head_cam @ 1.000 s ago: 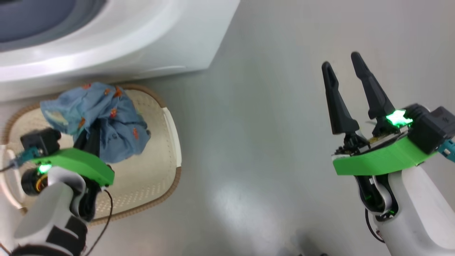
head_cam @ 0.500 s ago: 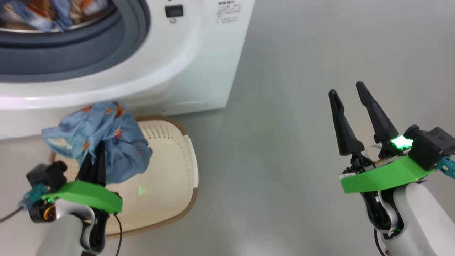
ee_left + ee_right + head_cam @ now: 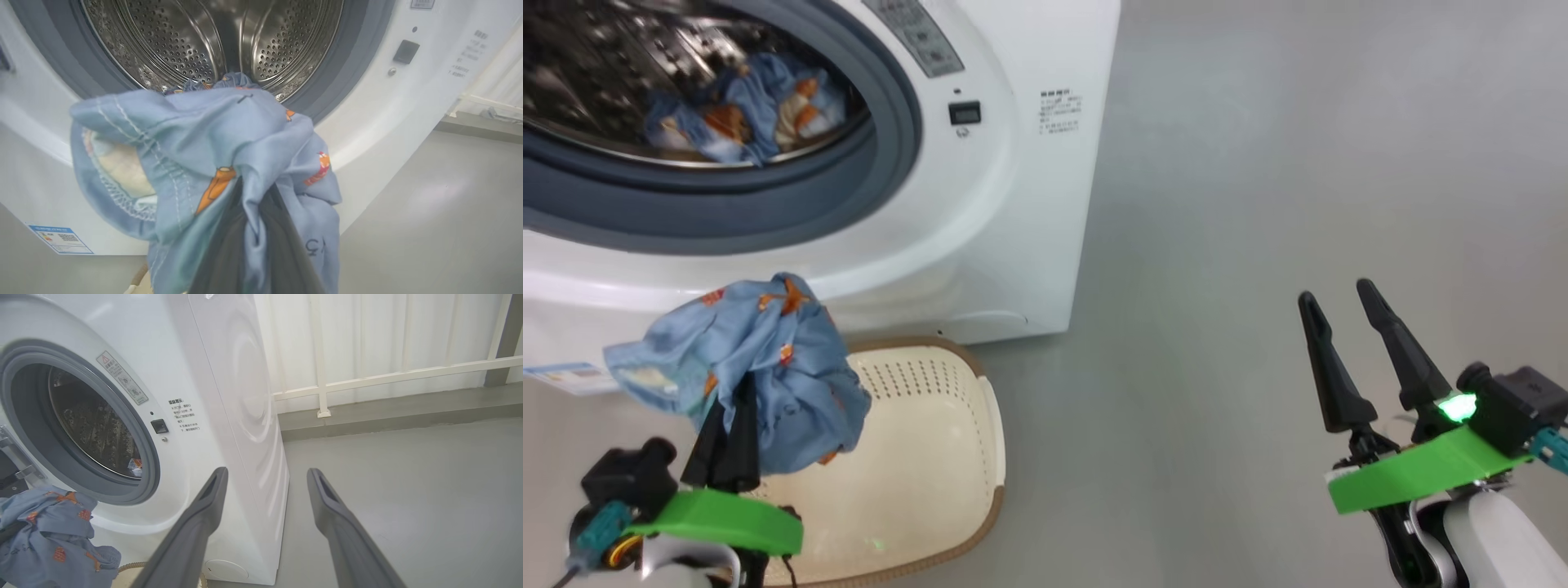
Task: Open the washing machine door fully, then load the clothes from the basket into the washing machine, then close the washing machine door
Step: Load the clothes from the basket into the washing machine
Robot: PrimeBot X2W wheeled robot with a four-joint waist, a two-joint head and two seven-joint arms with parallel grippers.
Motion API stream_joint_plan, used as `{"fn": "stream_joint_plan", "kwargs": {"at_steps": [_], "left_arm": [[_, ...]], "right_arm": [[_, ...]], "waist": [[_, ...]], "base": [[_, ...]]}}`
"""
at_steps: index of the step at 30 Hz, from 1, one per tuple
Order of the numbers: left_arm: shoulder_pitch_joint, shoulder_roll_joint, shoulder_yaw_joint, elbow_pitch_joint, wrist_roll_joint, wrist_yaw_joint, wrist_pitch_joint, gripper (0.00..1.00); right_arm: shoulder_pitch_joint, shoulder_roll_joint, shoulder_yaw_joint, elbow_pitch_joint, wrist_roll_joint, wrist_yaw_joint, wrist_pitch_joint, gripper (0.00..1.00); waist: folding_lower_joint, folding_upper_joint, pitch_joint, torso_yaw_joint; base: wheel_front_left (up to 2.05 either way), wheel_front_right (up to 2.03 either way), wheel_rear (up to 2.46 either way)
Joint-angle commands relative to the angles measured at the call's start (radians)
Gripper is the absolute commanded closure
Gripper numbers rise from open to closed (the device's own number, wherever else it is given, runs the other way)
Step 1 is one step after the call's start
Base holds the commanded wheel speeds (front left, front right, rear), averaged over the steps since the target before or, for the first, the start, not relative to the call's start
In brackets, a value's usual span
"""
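Now the loading step is going on. Start at the left. The left end effector (image 3: 734,416) is shut tight on a bunch of the clothes (image 3: 756,351), blue cloth with little orange pictures. The cloth hangs over its dark fingers and hides their tips. Just below it and to its right sits the basket (image 3: 931,441). The basket looks bare inside, so I think this may be the last bunch.

Up ahead of this end effector is the washing machine (image 3: 1013,204). Its round mouth is wide open. In the left wrist view the shiny drum (image 3: 196,36) is right in front of the held cloth. Some more blue cloth (image 3: 739,118) lies inside the drum already.

Far off to the right, the right end effector (image 3: 1335,290) is wide open and holds nothing. It hangs over the floor (image 3: 1258,163), well apart from the machine and the basket.

Next, I think the left end effector must go forward and up, past the grey ring (image 3: 897,143), so the cloth gets deep into the drum. Then it should let go. No bit of cloth should hang over the ring, or the door may not shut. Shutting the door comes after that.
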Motion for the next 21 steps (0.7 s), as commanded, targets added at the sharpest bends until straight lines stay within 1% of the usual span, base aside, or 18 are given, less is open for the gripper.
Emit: {"fn": "stream_joint_plan", "kwargs": {"at_steps": [1,10,21], "left_arm": [[0.009,0.016,0.04,-0.036,0.012,0.001,-0.011,1.0],[0.119,-0.001,0.092,-0.185,0.089,0.001,-0.011,1.0],[0.237,-0.025,0.162,-0.34,0.128,0.001,-0.011,1.0]], "right_arm": [[0.016,-0.017,0.013,-0.021,0.007,0.008,-0.008,0.0],[0.079,-0.024,0.002,-0.019,0.014,0.008,-0.008,0.0],[0.121,-0.031,-0.004,-0.018,0.019,0.008,-0.008,0.0]], "waist": [[0.0001,-0.0001,-0.047,0.019],[0.0001,-0.0001,-0.117,0.04],[0.0001,-0.0001,-0.162,0.055]], "base": [[0.0,0.0,0.0],[0.0,0.0,0.0],[0.0,0.0,0.0]]}}
